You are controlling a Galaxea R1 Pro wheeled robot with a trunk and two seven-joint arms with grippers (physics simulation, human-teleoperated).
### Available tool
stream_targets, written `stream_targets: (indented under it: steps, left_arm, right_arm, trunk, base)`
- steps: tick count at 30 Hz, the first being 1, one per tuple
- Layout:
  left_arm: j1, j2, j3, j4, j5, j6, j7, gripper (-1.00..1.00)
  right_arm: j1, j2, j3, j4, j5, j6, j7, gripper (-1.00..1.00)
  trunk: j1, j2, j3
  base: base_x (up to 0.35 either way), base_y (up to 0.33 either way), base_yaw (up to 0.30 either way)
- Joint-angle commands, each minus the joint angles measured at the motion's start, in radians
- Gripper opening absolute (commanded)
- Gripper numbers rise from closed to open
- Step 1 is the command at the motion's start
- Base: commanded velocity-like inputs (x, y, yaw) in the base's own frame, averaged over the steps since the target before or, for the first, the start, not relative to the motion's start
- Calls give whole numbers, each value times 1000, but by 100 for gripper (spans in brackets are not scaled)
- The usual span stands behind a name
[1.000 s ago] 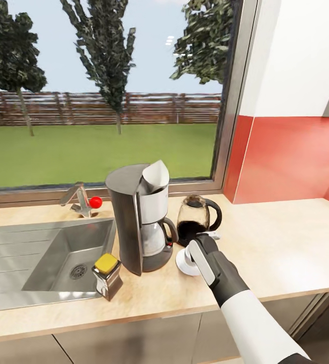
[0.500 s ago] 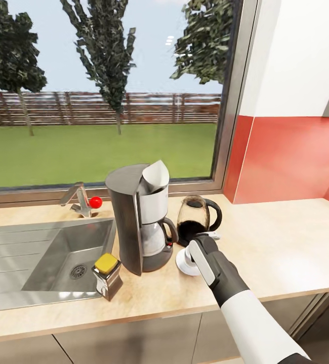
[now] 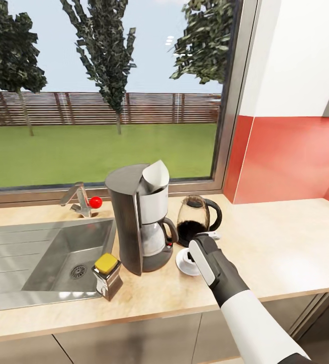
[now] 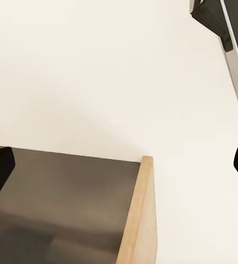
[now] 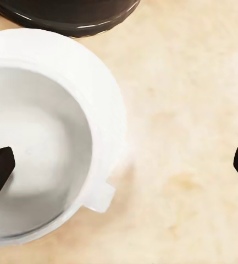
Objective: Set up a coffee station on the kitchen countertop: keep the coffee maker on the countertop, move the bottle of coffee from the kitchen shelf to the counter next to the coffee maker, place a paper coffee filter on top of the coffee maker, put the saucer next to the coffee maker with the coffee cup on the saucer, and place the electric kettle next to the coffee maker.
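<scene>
The dark grey coffee maker (image 3: 134, 222) stands on the wood-grain countertop (image 3: 286, 242) with a white paper coffee filter (image 3: 156, 177) on top. The glass electric kettle (image 3: 198, 216) stands just right of it. In front of the kettle lies the white saucer (image 3: 180, 264) with the coffee cup (image 3: 186, 256) on it. My right gripper (image 3: 196, 252) hovers over the cup's right side. In the right wrist view it (image 5: 119, 168) is open above the coffee cup (image 5: 36, 148), beside the kettle's base (image 5: 64, 14). The yellow-lidded bottle of coffee (image 3: 107, 275) stands left of the machine. My left gripper (image 4: 119, 168) is open with nothing between its fingers.
A steel sink (image 3: 58, 247) with a faucet (image 3: 81, 199) is set into the counter left of the coffee maker. A window runs behind, and a red backsplash (image 3: 291, 156) turns the corner at the right. The left wrist view looks at a dark cabinet panel (image 4: 58, 203) with a wooden edge.
My right gripper has opened in place, so a dark finger now shows over the cup. Nothing else has moved.
</scene>
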Motion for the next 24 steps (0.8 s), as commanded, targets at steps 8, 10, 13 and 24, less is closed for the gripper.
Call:
stream_targets:
  steps: [8,10,13,24]
  left_arm:
    - [0,1,2,-1,9,2,5,100]
    - [0,1,4,-1,9,2,5,100]
    - [0,-1,6,-2,11,3,6,100]
    - [0,-2,6,-3,11,3,4,100]
  right_arm:
    - [-1,0,1,0,-9,3,-10,100]
    - [-1,0,1,0,-9,3,-10,100]
    - [-1,0,1,0,-9,3,-10,100]
    - [-1,0,3,0,-9,3,-10,100]
  trunk:
    - [1,-2,-2]
    - [1,-2,-2]
    - [1,-2,-2]
    - [1,-2,-2]
  base:
    - [-28,0,0]
    - [-214,0,0]
    - [-295,0,0]
    - [-212,0,0]
